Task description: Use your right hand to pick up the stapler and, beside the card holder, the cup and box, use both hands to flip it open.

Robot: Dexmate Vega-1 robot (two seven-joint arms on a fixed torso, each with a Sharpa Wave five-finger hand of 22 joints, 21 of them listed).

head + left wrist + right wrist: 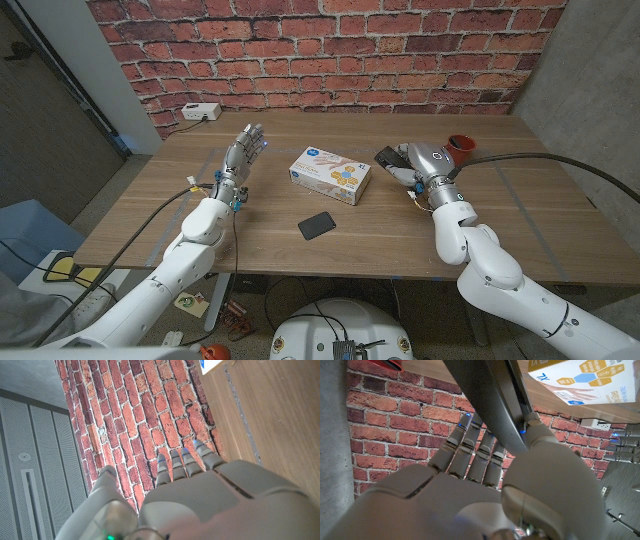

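The robot's right hand [425,163] reaches over the far side of the wooden table [520,225], its thumb and fingers [470,445] pressed against the long grey body of the stapler [492,400], which the wrist camera shows running between them; whether the stapler is lifted off the wood or merely clasped where it lay cannot be told. In the head view the stapler [392,157] shows as a dark shape at the hand's fingertips, between the glove box [330,174] on the hand's inner side and the red cup [461,144] just beyond on its outer side, where the task wants it opened. The black card holder [319,225] lies nearer the robot, below the box. The left hand [244,152] stands raised and empty on the box's other side, fingers [182,462] straight and slightly apart, seemingly held ready to join in the flip, which has yet to begin.
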